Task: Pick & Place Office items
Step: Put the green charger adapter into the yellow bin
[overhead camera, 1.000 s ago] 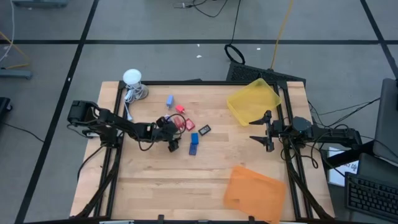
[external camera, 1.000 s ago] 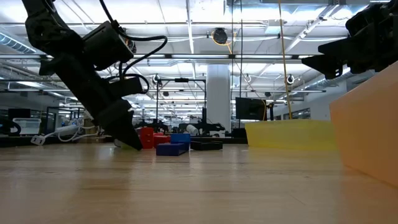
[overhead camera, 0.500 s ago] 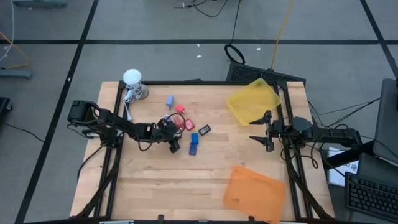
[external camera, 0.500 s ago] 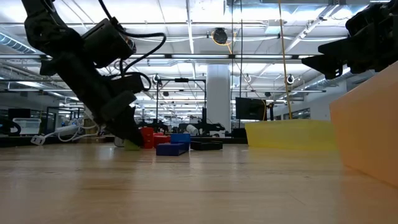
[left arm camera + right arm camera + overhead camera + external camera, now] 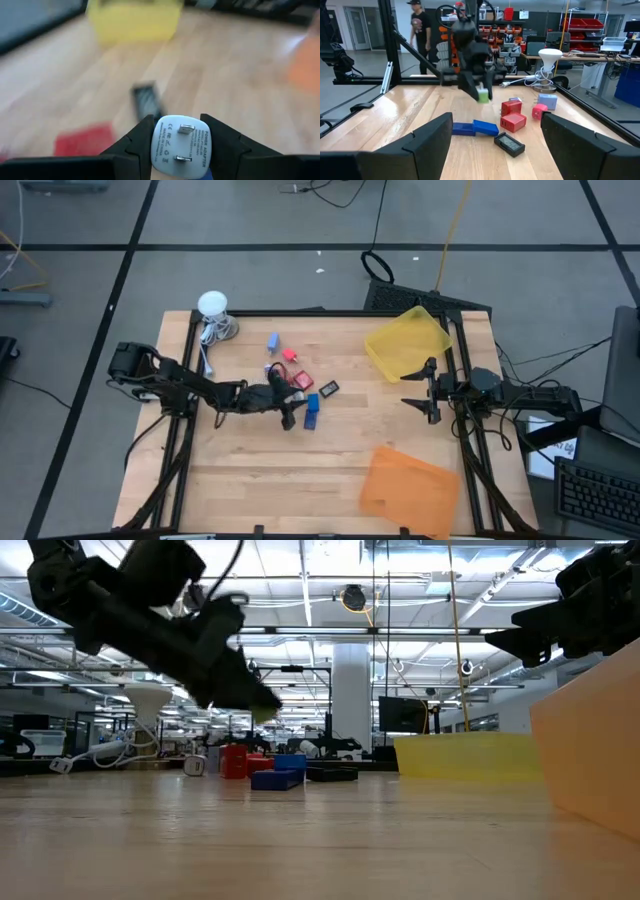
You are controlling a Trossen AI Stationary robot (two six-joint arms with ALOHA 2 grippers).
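My left gripper [image 5: 290, 416] hangs above the table's middle left, shut on a small white plug adapter [image 5: 182, 146], which looks pale green in the right wrist view [image 5: 482, 94]. Below and beside it, lying on the wood, are red pieces [image 5: 300, 379], a dark blue piece [image 5: 312, 410], a black piece [image 5: 328, 388], a light blue piece [image 5: 273, 341] and a pink piece [image 5: 289, 356]. My right gripper [image 5: 425, 390] waits open at the right edge, holding nothing. My left gripper pinches the adapter by its two opposite sides [image 5: 156, 145] between its two fingers [image 5: 137, 142]. The adapter's face with the metal prongs [image 5: 186, 129] points back at the wrist. The fingers slant down toward the table's right. The adapter hangs clear of the table [image 5: 263, 712].
A yellow tray [image 5: 408, 343] sits at the far right and an orange tray [image 5: 408, 485] at the near right. A white round object with a cord [image 5: 212, 305] stands at the far left corner. Bare wood lies between the pieces and the trays.
My left gripper has shut on the adapter at the table top, then risen with it and tipped toward level, shifting a little toward the table's right. The adapter is now lifted clear. The right arm has kept still.
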